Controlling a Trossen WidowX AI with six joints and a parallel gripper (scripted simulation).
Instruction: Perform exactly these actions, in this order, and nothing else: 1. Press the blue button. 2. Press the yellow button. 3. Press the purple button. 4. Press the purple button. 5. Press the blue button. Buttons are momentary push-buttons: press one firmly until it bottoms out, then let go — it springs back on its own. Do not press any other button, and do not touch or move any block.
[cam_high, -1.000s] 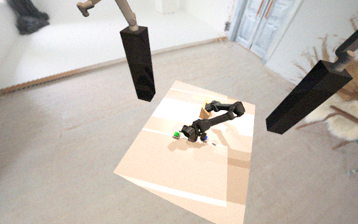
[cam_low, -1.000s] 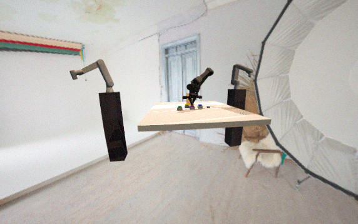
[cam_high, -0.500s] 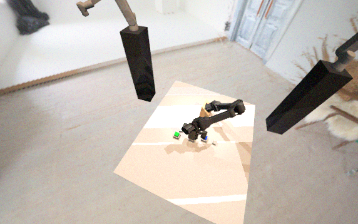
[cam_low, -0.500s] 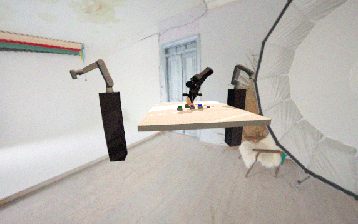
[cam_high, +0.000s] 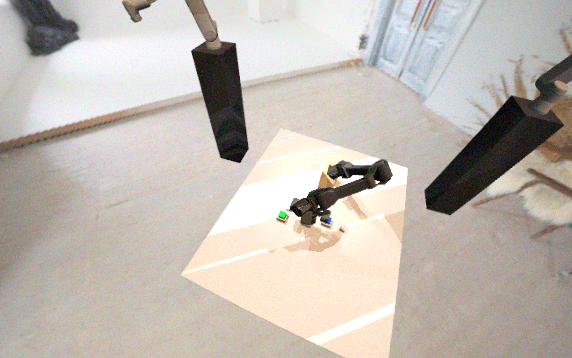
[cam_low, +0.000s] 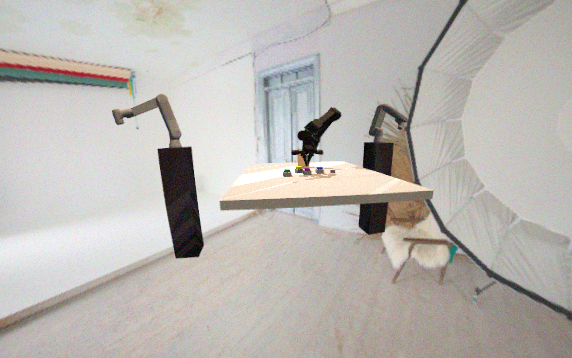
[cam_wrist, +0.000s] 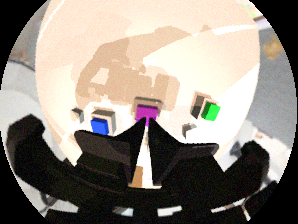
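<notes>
In the wrist view the closed jaws (cam_high: 308, 220) (cam_low: 307, 165), gripping nothing, overlap the near edge of the purple button (cam_low: 307, 171) (cam_wrist: 147, 111); contact is hard to judge. The blue button (cam_low: 319, 170) (cam_wrist: 99, 125) sits beside it on the tabletop (cam_high: 300, 295) (cam_low: 325, 192) (cam_wrist: 200, 50), partly covered from above. The yellow button (cam_low: 299, 168), perhaps behind the purple one, is hidden in the wrist view.
</notes>
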